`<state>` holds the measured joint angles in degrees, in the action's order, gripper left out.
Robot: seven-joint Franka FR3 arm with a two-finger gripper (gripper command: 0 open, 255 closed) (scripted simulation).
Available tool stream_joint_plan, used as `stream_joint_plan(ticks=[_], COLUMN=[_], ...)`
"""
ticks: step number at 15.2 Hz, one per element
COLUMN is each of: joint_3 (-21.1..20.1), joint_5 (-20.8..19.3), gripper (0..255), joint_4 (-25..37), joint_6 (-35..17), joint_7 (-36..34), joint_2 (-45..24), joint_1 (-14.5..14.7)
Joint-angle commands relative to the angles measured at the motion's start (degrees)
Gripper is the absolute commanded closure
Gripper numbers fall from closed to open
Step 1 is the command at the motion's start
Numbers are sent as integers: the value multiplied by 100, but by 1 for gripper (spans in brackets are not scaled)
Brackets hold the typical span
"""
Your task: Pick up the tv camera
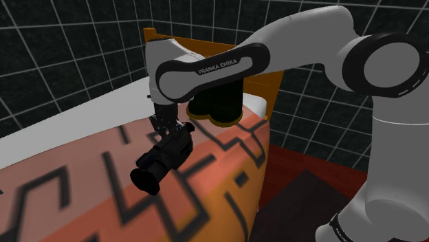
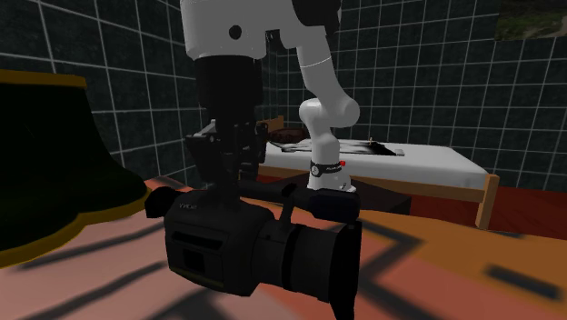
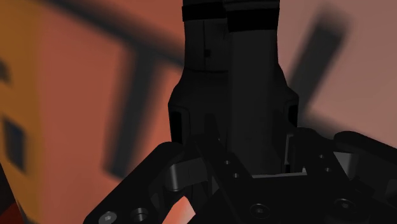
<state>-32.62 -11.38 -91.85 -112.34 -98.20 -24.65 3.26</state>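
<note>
I see my all-black two-finger gripper (image 1: 168, 130) pinching the black, long-lensed tv camera (image 1: 162, 159) by its top, centre-left of the shoulder view, over the orange-pink black-patterned bedcover (image 1: 82, 189).

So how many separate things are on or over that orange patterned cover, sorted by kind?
tv camera, black: 1
black round thing with a tan rim: 1
gripper, black, clasping the camera's top: 1
Total: 3
</note>
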Motion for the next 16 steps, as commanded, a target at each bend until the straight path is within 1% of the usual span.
stream_joint_plan(ticks=[1,14,16], joint_3=[-12,-77,-77], joint_5=[20,130,131], gripper=[255,255,255], joint_4=[78,885,896], joint_6=[99,1028,1039], joint_7=[9,71,71], joint_2=[32,184,185], joint_1=[1,48,49])
